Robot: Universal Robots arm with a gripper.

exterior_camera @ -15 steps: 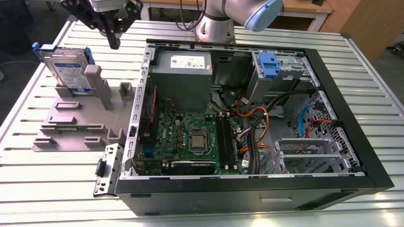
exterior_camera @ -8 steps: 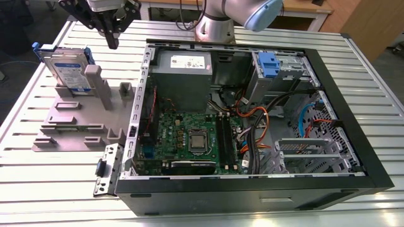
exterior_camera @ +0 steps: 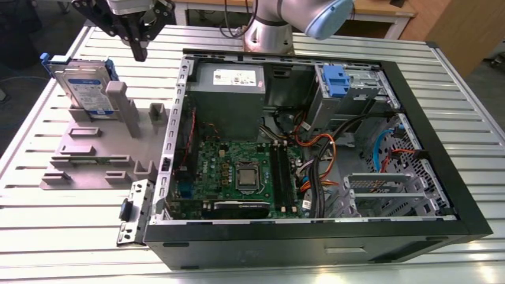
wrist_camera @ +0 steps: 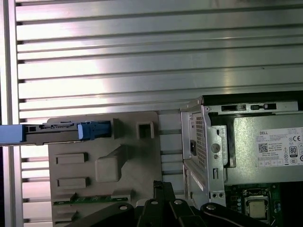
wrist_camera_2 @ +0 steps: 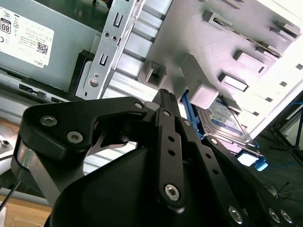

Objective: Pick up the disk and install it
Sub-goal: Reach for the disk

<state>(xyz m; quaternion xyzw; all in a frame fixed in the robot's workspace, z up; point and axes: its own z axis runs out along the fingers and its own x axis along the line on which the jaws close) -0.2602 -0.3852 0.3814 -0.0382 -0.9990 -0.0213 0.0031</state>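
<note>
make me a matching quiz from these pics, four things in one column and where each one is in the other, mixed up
Things
1. disk
2. gripper
3. blue clip
4. grey metal box

Places
A. inside the computer case, on the drive cage toward the exterior view's right
B. in the air over the table, holding nothing
C. standing on edge in the grey holder, outside the case
D. inside the case, beside the motherboard

Pairs: 1-C, 2-B, 3-A, 4-D

open computer case (exterior_camera: pixel 316 244), grey power supply (exterior_camera: pixel 229 100), grey holder stand (exterior_camera: pixel 87 161), slatted table (exterior_camera: pixel 63 236)
</note>
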